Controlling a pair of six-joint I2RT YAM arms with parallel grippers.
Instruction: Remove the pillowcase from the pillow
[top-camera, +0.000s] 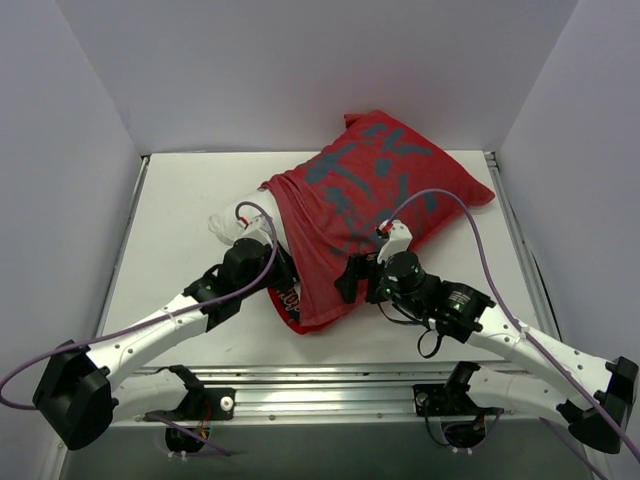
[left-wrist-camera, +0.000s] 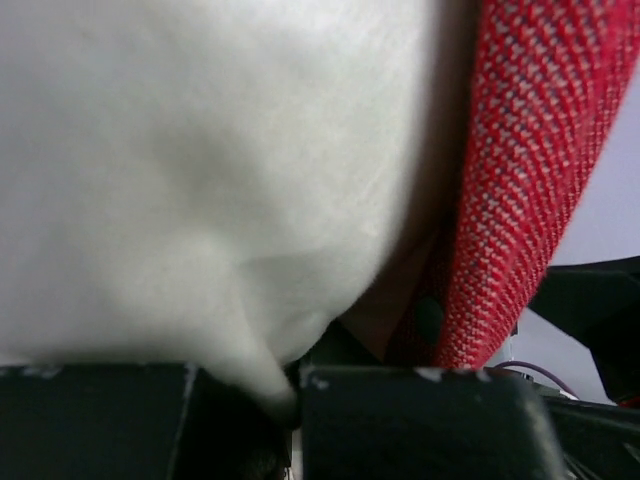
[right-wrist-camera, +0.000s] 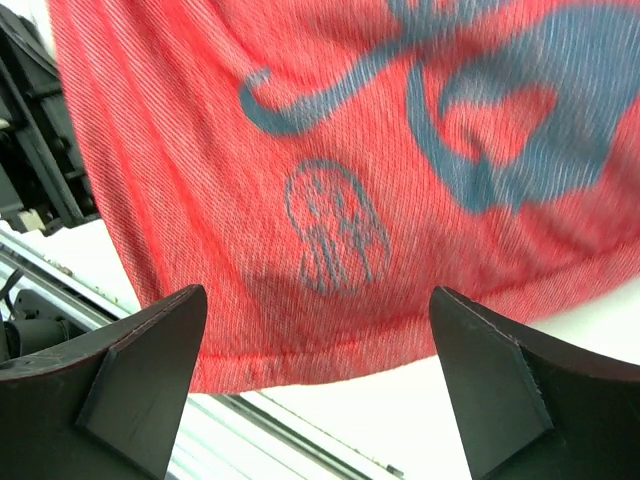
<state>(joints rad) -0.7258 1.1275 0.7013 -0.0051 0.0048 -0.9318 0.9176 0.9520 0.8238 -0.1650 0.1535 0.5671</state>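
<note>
The red pillowcase (top-camera: 370, 200) with dark grey marks lies slanted from the table's back right to its front middle. A corner of the white pillow (top-camera: 228, 226) sticks out of its left open end. My left gripper (top-camera: 258, 262) is shut on that white corner; in the left wrist view the pillow (left-wrist-camera: 180, 170) fills the frame, pinched between the black fingers (left-wrist-camera: 400, 420), with the pillowcase hem (left-wrist-camera: 520, 190) at the right. My right gripper (top-camera: 362, 280) is open just above the pillowcase's near hem (right-wrist-camera: 330, 330), its fingers (right-wrist-camera: 130, 370) apart on either side.
White walls enclose the table on three sides. A metal rail (top-camera: 330, 385) runs along the near edge between the arm bases. Purple cables (top-camera: 470, 215) loop over both arms. Bare white tabletop (top-camera: 180, 190) lies left of the pillow.
</note>
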